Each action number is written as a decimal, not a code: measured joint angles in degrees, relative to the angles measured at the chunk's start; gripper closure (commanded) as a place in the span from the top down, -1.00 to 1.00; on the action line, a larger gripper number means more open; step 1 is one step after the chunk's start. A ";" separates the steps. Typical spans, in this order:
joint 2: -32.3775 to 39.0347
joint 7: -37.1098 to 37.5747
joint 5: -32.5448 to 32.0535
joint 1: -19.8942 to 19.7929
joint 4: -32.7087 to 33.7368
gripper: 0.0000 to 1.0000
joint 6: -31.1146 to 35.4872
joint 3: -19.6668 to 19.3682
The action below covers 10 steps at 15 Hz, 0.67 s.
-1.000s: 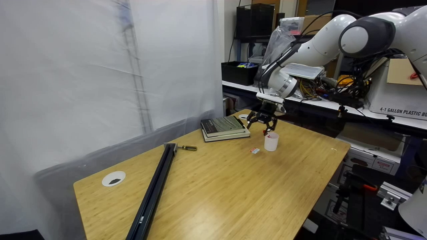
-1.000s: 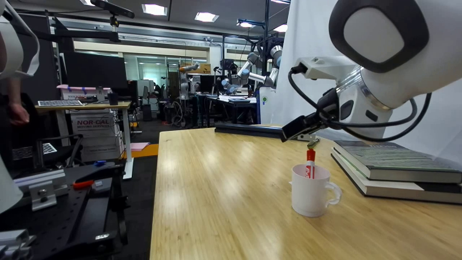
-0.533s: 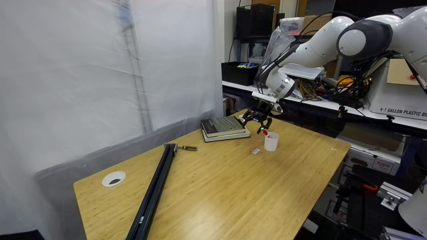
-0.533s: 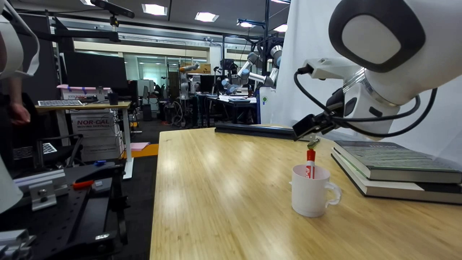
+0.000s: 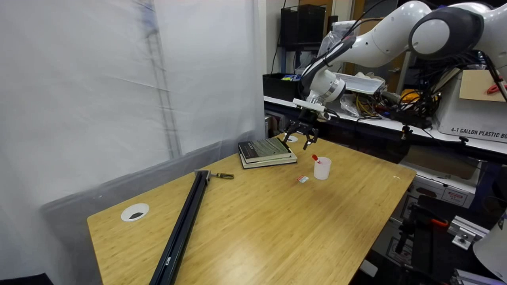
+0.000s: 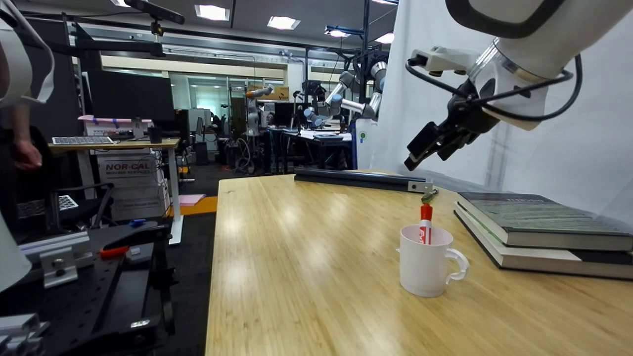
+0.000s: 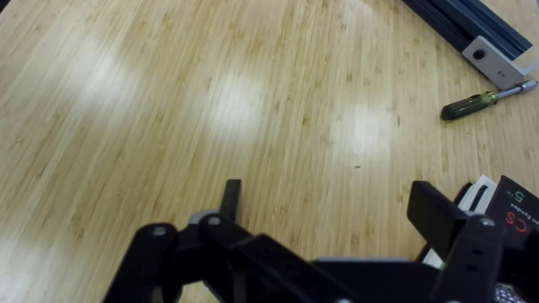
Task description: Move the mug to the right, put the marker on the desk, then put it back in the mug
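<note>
Your gripper (image 5: 296, 144) hangs in the air above the far part of the desk (image 5: 277, 221), its fingers (image 7: 433, 219) spread well apart; in the wrist view you see wood grain through the gap between them. The mug (image 6: 424, 267) stands upright on the desk, apart from your gripper, and in an exterior view its handle (image 6: 459, 265) points right. You find the marker (image 6: 425, 230) inside the mug, its upper part poking above the rim; in an exterior view its red cap (image 5: 315, 157) leans out to the left. The mug's wall hides the lower end from you.

In an exterior view, a small red-and-white scrap (image 5: 302, 179) lies flat on the wood, just left of the mug and a little nearer. Farther left you have two books (image 5: 265, 150) in a stack, a green-grey cover on top. In both exterior views a long black bar (image 5: 180, 229) lies on the desk, with a metal bracket (image 7: 492, 61) at one end. A screwdriver (image 7: 467, 106) rests just beside that bracket; whether the two touch, you cannot tell. A white-ringed cable hole (image 5: 135, 212) sits near the desk's left corner.
</note>
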 measured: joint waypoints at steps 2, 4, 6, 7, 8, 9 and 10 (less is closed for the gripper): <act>-1.35 0.41 -6.23 1.94 0.72 1.00 0.10 -0.05; -1.92 0.46 -12.20 4.02 1.83 1.00 0.10 0.15; -2.02 0.05 -17.69 5.67 2.98 1.00 0.01 0.94; -2.02 -0.64 -20.19 6.24 3.46 1.00 -0.10 1.49; -2.02 -1.70 -22.51 6.57 3.81 1.00 -0.20 2.15; -2.02 -3.20 -24.56 6.75 4.02 1.00 -0.33 2.75; -2.03 -5.08 -26.38 6.84 4.09 1.00 -0.41 3.22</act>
